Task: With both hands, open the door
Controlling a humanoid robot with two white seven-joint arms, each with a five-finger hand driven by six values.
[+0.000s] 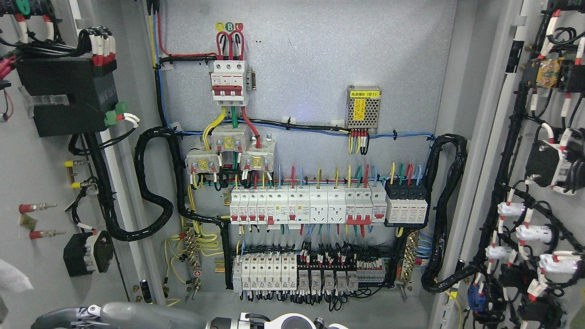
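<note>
Cabinet fills the frame, grey back panel facing the camera, interior fully exposed. Both doors stand swung wide: left door along the left edge, right door along the right edge, each showing its wired inner face.

Black corrugated cable loom loops from the left door into the cabinet at centre left; a second loom runs down the right side.

Row of white breakers across mid-frame. Below it a lower row of breakers and relays. Three-pole main breaker at upper centre, fed by red wires. Small perforated power supply with a yellow label, right of centre.

Robot arm parts along the bottom edge: grey right hand at lower left, a white and black part at bottom centre. No fingers can be made out on either side, so cannot tell whether they are spread or curled.
</note>
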